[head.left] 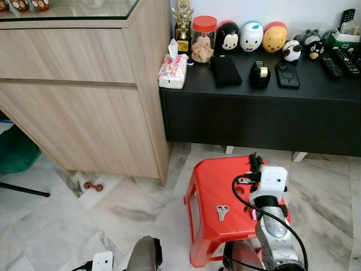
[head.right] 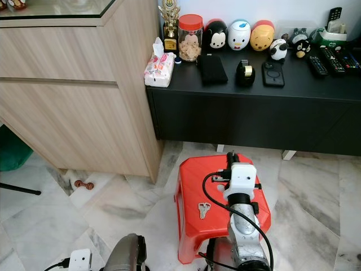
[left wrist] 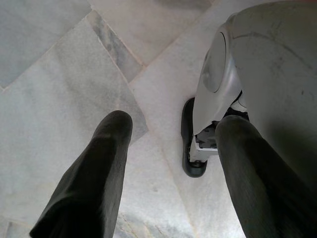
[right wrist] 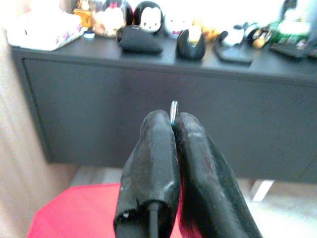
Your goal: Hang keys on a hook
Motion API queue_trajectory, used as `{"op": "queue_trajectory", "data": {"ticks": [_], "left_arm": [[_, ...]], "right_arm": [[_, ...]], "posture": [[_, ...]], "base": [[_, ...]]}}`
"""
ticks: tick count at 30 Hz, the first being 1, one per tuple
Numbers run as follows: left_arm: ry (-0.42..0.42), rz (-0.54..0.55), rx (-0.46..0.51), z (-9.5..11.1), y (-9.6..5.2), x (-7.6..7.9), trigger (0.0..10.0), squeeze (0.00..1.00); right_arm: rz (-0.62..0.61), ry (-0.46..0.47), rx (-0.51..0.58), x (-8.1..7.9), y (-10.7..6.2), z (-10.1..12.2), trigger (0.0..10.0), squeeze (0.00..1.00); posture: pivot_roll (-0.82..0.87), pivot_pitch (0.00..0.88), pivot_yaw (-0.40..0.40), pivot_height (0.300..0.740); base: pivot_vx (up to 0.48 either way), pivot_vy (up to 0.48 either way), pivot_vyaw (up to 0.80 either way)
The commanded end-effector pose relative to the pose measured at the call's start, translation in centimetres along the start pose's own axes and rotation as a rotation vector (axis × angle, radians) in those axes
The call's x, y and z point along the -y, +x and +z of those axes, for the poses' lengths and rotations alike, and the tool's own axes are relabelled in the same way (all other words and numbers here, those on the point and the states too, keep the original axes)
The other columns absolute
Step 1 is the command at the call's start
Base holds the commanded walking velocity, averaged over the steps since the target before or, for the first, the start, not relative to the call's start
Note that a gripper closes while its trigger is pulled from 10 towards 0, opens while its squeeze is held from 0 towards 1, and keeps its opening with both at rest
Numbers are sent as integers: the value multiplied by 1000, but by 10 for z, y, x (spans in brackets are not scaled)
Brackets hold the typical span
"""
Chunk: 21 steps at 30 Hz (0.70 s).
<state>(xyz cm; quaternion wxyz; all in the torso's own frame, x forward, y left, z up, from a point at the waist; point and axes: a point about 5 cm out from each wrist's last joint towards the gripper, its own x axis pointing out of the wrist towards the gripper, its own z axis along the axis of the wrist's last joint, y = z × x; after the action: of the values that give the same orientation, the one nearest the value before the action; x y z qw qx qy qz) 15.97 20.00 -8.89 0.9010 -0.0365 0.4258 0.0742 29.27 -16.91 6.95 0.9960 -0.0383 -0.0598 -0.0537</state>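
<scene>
Your right gripper (head.left: pixel 255 161) is raised over the red stool (head.left: pixel 208 180), pointing toward the black bench (head.left: pixel 254 107). From the head views you see mostly its white wrist housing and cable, and the fingers are too small to judge there. The right wrist view settles it: the two black fingers (right wrist: pixel 153 148) are pressed together along their length, with a thin silvery sliver (right wrist: pixel 173 110) showing right at their tips. You cannot tell from that view what the sliver is. What the wrist view does not give you is the keys (head.left: pixel 222 212). The head views show them lying flat on the stool's top, behind the right fingers and off to their left, near the stool's front edge and apart from the gripper. Beyond the fingertips the bench carries a tape dispenser (head.left: pixel 259 73) and a red-lidded jar (head.left: pixel 203 39), blurred in the wrist view but sharp from the head. Your left gripper (left wrist: pixel 173 126) hangs low with its fingers spread wide apart over the marble floor (left wrist: pixel 59 74), holding nothing, with the robot's own foot (left wrist: pixel 190 148) beyond them.
</scene>
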Motion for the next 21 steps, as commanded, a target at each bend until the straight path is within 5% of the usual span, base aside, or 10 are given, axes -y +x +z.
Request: {"op": "queue_trajectory", "data": {"ticks": [1, 9, 21], "left_arm": [[15, -135, -77, -18, -3, 33, 10000, 0], [9, -131, -71, -16, -2, 34, 10000, 0], [5, -130, -75, -16, -2, 34, 10000, 0]], "right_arm": [[-5, -35, 45, 2, 1, 8, 10000, 0], [5, 23, -18, -3, -1, 3, 10000, 0], [-2, 55, -83, 0, 0, -4, 10000, 0]], "posture": [[90, 77, -14, 610], [93, 92, -16, 610], [94, 105, -20, 682]], "base": [[0, 0, 0], [0, 0, 0], [0, 0, 0]]}}
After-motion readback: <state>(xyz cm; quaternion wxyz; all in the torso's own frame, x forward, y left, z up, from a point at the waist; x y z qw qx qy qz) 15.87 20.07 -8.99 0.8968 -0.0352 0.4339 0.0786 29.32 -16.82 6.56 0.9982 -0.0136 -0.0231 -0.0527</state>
